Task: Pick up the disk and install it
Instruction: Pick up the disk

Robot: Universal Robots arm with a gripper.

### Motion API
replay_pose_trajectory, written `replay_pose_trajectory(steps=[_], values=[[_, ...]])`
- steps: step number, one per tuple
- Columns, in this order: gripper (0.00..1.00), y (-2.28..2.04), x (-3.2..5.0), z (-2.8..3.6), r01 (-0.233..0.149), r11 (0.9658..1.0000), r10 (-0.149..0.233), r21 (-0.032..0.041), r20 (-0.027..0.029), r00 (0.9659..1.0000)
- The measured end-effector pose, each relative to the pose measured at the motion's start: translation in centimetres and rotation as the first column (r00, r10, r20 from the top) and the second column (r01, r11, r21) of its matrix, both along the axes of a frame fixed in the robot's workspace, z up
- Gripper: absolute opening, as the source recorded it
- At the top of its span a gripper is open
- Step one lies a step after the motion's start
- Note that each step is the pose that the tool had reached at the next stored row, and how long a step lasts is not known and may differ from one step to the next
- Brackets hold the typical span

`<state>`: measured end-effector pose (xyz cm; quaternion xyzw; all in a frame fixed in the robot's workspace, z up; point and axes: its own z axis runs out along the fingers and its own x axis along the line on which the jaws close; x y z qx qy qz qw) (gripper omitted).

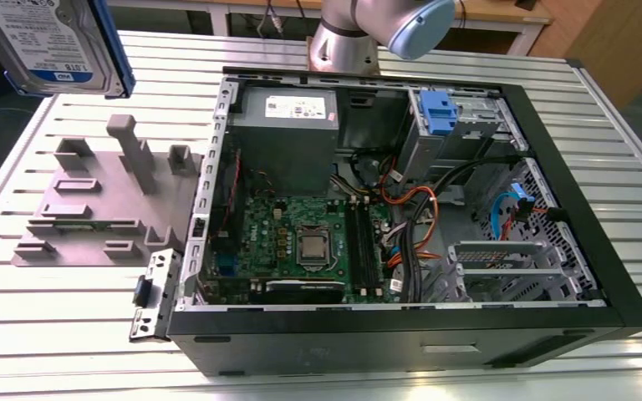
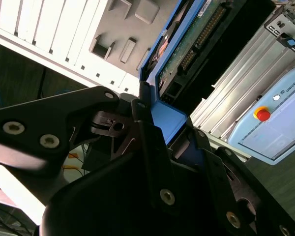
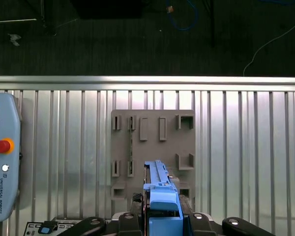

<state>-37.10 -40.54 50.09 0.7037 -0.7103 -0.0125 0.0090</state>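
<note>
Silver-metal, flat rectangular disk (image 1: 59, 42) in its blue plastic carrier frame (image 3: 162, 201) hangs over the grey moulded holder plate (image 1: 98, 209), beside the open black computer case (image 1: 354, 342). The black gripper (image 2: 169, 130) is clamped on the frame's end. The disk is probably dense, rigid and shock-sensitive, so gripping the frame edges spares its exposed green circuit board (image 2: 187, 44).

Open computer case (image 1: 410, 338) and grey fixture plate (image 1: 93, 213) on a slatted bench (image 1: 64, 334).
The case lies mid-bench with its motherboard (image 1: 298, 221) and power supply (image 1: 287, 138) exposed; the plate lies just beside it, nearer the bench edge at the exterior view's left.
</note>
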Motion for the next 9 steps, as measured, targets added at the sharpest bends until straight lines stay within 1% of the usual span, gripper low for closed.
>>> replay_pose_trajectory(steps=[4,9], values=[[0.37,-0.01,0.19,0.00,0.000,1.0000,0.000,0.0000,-0.0001,1.0000],[0.37,0.00,0.82,0.00,0.000,1.0000,0.000,0.0000,0.0000,1.0000]])
